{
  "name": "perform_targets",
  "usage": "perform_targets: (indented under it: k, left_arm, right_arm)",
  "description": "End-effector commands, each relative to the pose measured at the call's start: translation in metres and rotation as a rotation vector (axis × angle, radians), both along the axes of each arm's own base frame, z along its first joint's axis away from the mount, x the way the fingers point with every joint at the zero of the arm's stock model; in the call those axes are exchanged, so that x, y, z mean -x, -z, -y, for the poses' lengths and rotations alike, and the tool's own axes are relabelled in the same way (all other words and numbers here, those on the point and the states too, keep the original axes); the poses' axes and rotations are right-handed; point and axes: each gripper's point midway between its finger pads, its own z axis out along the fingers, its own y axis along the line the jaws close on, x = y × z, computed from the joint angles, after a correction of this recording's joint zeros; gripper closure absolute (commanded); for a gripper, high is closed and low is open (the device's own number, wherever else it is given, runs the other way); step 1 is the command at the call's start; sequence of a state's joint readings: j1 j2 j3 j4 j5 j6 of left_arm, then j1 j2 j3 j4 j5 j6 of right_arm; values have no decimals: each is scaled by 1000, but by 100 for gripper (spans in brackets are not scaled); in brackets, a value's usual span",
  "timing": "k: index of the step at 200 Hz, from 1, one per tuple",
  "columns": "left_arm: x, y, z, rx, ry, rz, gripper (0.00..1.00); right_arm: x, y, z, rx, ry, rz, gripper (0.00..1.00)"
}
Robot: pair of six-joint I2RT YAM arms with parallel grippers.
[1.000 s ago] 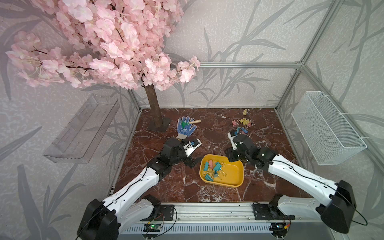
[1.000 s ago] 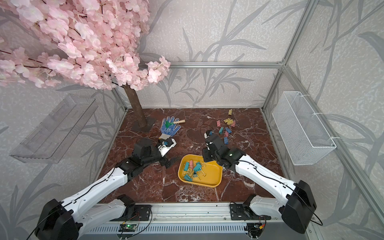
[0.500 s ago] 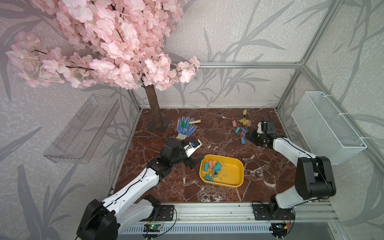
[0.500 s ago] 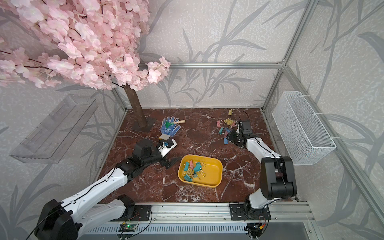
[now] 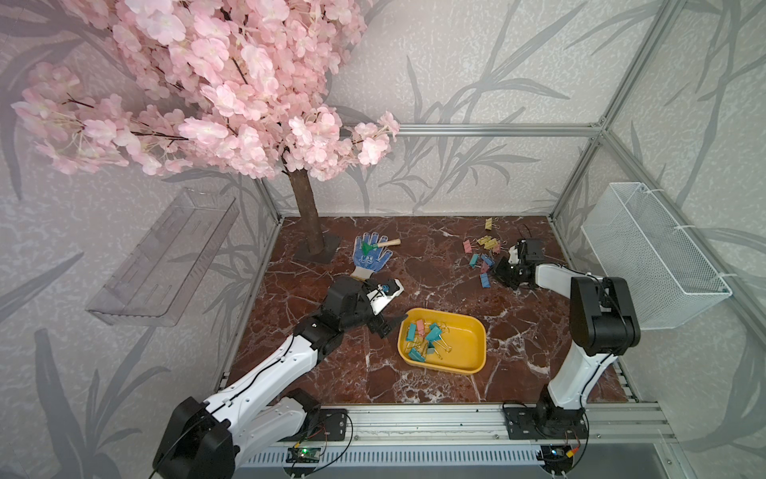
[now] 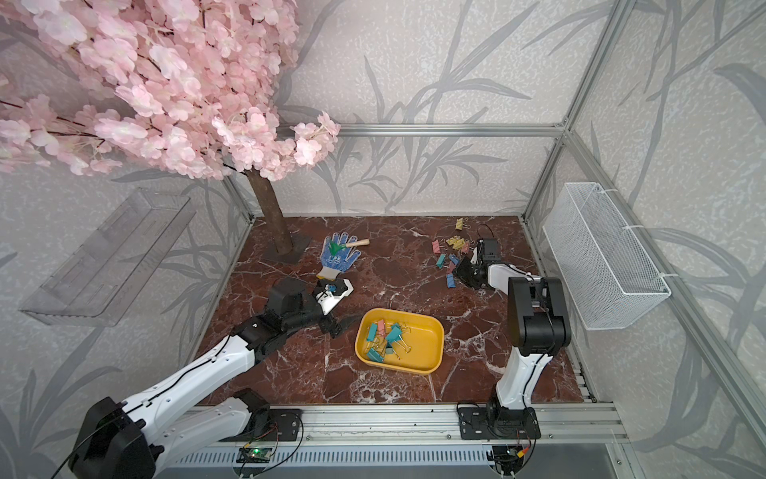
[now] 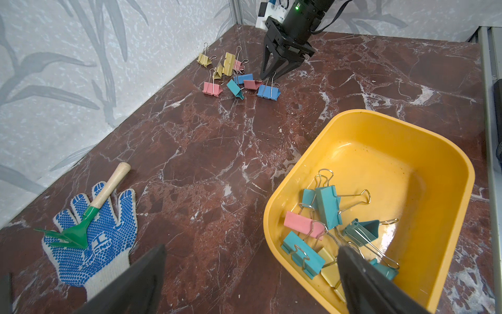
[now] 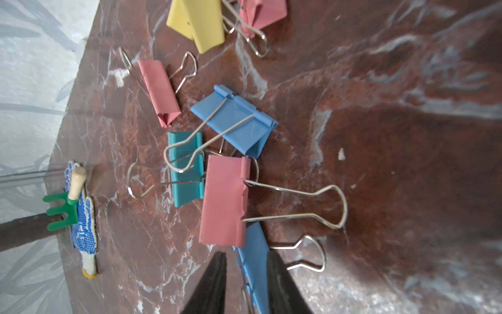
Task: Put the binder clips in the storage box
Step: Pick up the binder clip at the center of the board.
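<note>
A blue binder clip (image 8: 251, 244) is straddled by the right hand (image 8: 246, 254), grip unclear; left hand (image 7: 252, 248) held released over the storage box (image 7: 407, 130) rim.

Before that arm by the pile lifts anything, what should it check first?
1. The blue clip lies between the jaws of the right gripper: ok.
2. Grip tight on it: cannot tell.
3. The pink clip is free of it: not ok, they touch.
4. The box has room: ok.
5. The left gripper is clear of the box: ok, it is open and well above the rim.
</note>
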State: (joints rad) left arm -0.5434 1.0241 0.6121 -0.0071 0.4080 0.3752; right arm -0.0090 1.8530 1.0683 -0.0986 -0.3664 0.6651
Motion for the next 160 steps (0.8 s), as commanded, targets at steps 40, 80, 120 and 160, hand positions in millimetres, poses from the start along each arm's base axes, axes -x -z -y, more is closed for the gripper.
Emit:
perform_targets:
  k: [40,80,120,160]
  left_arm:
    - [1,0,-1,-10,5,19,0]
    - [1,0,0,-9,5,17,0]
    - [2,-2,0,-6,8,20,0]
    - [2,-2,0,-4,11,21,0]
  right_arm:
    - [15,-16,-8,-43,-40,47,97]
    - [44,-43,-16,-82,-59,98,98]
    - [78,-91,-19,-87,-85,165,100]
    - [133,-147,-31,-108,-85,272,100]
